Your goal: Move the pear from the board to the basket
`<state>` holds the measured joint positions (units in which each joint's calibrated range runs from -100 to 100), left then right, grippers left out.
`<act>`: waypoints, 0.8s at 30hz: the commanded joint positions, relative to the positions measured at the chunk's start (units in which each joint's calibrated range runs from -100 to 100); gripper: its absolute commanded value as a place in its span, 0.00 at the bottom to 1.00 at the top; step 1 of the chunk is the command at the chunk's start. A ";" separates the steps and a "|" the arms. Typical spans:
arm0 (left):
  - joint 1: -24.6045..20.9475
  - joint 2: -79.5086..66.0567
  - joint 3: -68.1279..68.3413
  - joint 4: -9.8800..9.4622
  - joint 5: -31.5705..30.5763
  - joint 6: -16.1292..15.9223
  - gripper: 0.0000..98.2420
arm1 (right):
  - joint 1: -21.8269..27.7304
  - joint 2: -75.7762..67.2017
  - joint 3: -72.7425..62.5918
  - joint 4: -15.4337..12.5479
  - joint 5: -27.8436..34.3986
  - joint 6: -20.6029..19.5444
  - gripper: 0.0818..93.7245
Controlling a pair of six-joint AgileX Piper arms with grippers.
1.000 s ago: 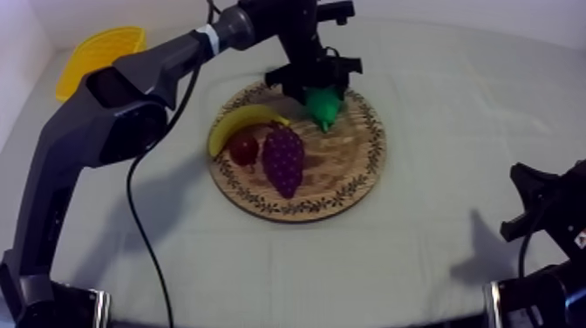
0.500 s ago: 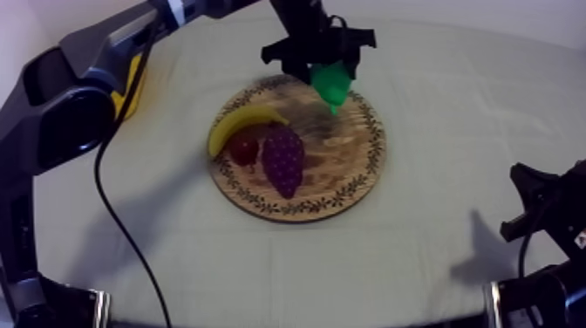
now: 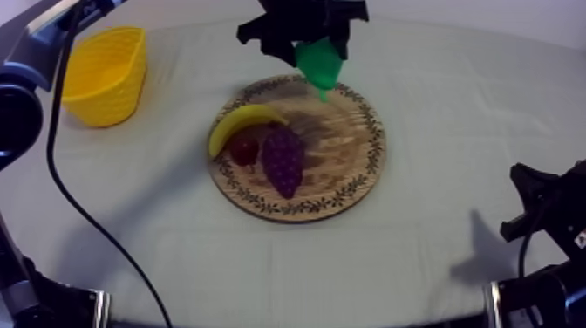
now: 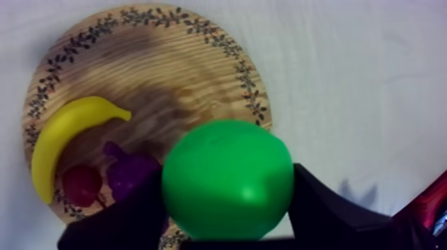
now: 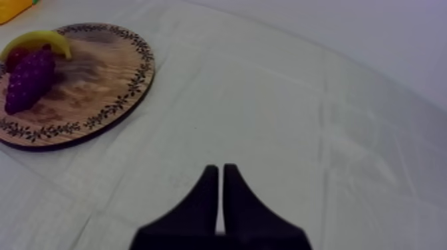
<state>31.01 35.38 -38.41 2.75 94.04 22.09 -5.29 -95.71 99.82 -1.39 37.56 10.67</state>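
My left gripper (image 3: 316, 48) is shut on the green pear (image 3: 318, 64) and holds it in the air above the far rim of the round wooden board (image 3: 340, 157). From the left wrist the pear (image 4: 228, 178) sits gripped between both black fingers (image 4: 123, 216), with the board (image 4: 166, 73) well below. The yellow basket (image 3: 103, 74) stands at the far left of the table. My right gripper (image 5: 220, 174) is shut on nothing, its fingers together over bare cloth; in the top view it rests low at the right edge (image 3: 532, 205).
On the board lie a banana (image 3: 240, 122), a small red fruit (image 3: 243, 149) and a bunch of purple grapes (image 3: 283, 160). Bare cloth lies between the board and the basket. The left arm (image 3: 39, 39) reaches in from the upper left.
The left gripper has risen with the pear, lifting it off the board and drifting slightly left and back. The arm swung away and uncovered the basket. The right arm stayed still.
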 commanded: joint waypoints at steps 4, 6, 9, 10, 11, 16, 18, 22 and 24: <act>-2.69 -4.80 4.32 -0.98 0.50 -0.33 0.48 | 0.01 -0.04 -0.05 -0.01 0.02 0.05 0.00; -4.16 -7.07 6.26 -1.38 0.63 -0.48 0.48 | 0.01 -0.04 -0.05 -0.01 0.02 0.05 0.00; -6.59 -10.43 9.00 -1.97 1.04 -0.75 0.48 | 0.01 -0.04 -0.05 -0.01 0.02 0.06 0.00; -7.45 -11.54 9.93 -2.16 1.13 -0.88 0.48 | 0.01 -0.04 -0.05 -0.01 0.02 0.06 0.00; -8.36 -12.63 10.94 -2.33 1.20 -1.02 0.48 | 0.01 -0.04 -0.05 -0.01 0.02 0.05 0.00; -13.32 -17.69 16.71 -2.97 1.32 -1.84 0.48 | 0.01 -0.04 -0.05 -0.01 0.02 0.05 0.00; -15.39 -19.52 18.94 -3.19 1.34 -2.23 0.48 | 0.01 -0.04 -0.05 -0.01 0.02 0.05 0.00; -19.41 -22.81 22.56 -3.57 1.35 -3.11 0.48 | 0.01 -0.04 -0.05 -0.01 0.02 0.05 0.00; -21.34 -24.31 23.98 -3.68 1.35 -3.62 0.48 | 0.01 -0.04 -0.05 -0.01 0.02 0.05 0.00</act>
<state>12.26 12.07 -15.49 -0.91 95.39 18.70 -5.29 -95.71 99.82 -1.39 37.56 10.76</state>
